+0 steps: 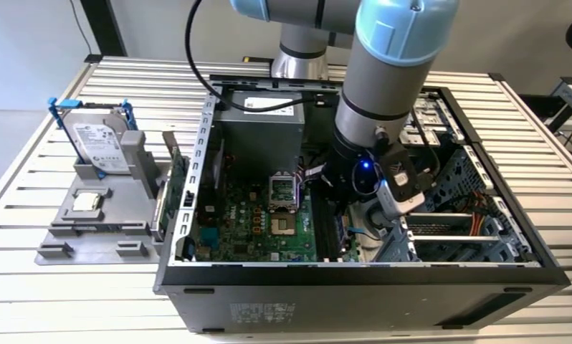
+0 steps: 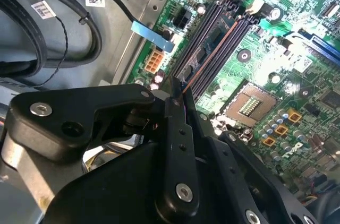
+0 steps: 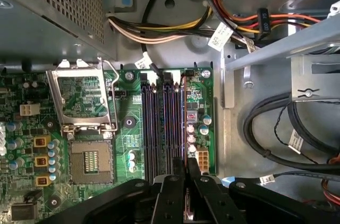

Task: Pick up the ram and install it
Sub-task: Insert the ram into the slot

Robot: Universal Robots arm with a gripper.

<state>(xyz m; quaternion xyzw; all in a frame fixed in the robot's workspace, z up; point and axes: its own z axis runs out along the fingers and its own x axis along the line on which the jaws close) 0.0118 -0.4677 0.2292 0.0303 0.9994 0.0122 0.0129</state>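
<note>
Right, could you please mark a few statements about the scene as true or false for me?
1. The gripper is down inside the computer case. True.
2. It grips the ram edge-on, in line with the memory slots. True.
3. A cooler covers the CPU socket. False: the socket is bare.
4. The hard drive lies inside the case. False: it stands on the grey holder outside, at the exterior view's left.
</note>
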